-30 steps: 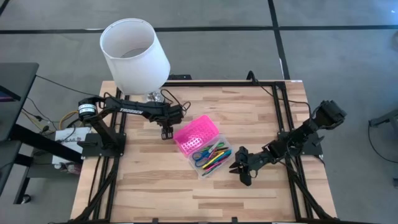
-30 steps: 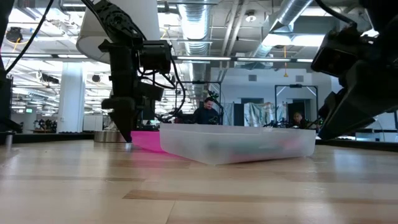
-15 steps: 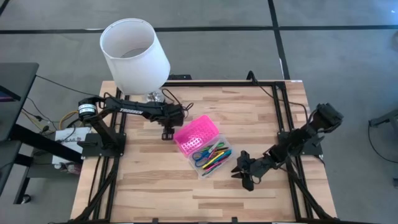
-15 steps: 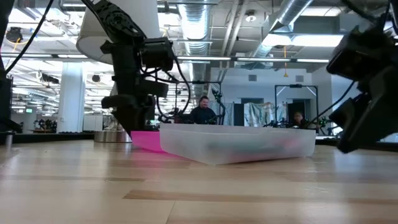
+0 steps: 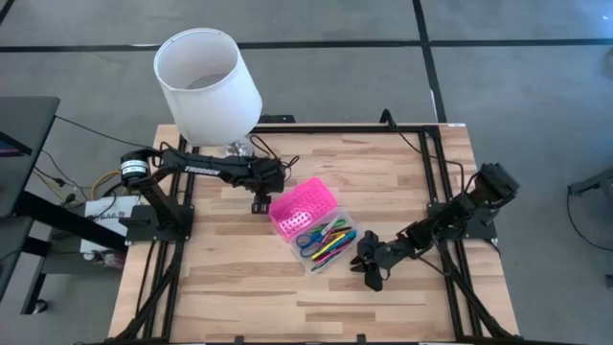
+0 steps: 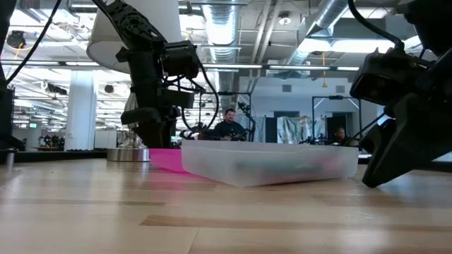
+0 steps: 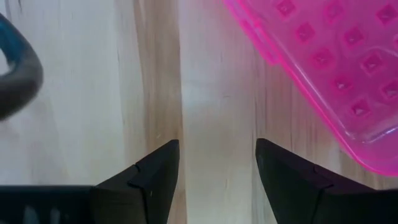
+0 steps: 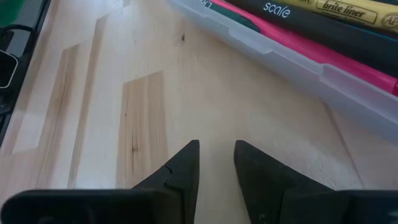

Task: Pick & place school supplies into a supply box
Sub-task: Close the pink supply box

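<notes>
Two tools flank the open supply box [image 5: 314,228] at mid-tabletop [image 5: 239,287], pens [image 5: 330,241] inside: left tool [image 5: 260,204] beside its pink lid, fingers apart; right tool [image 5: 363,270] empty, slightly parted.

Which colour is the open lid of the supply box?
Bright pink lid, clearest in the high view.

The high view looks straight down on the whole wooden table [image 5: 239,287], the supply box [image 5: 311,226] near its middle. The low view sits at tabletop height, level, facing the box's clear side [image 6: 272,164] and the room beyond. Each wrist view hangs close over the boards beside that box — pink lid [image 7: 336,68] in one, clear wall [image 8: 298,65] in the other.
</notes>
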### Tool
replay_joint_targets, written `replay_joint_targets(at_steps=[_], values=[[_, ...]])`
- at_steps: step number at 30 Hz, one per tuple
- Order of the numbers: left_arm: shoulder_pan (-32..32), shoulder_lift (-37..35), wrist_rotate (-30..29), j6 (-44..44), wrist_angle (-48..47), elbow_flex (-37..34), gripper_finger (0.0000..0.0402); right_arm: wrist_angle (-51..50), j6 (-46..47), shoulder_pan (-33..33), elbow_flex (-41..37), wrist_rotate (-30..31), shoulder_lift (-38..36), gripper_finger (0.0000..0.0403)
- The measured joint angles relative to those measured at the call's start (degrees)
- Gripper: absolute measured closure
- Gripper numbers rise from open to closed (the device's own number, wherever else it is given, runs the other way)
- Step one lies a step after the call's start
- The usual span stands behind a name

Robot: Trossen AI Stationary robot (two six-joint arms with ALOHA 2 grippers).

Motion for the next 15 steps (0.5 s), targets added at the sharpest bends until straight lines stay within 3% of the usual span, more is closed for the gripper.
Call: replay_joint_targets(at_steps=[15], values=[[0.0, 0.0, -1.4, 0.0, 0.0, 0.0, 0.0194, -0.2, 0.0, 0.0, 0.0, 0.0, 0.0, 0.0303]])
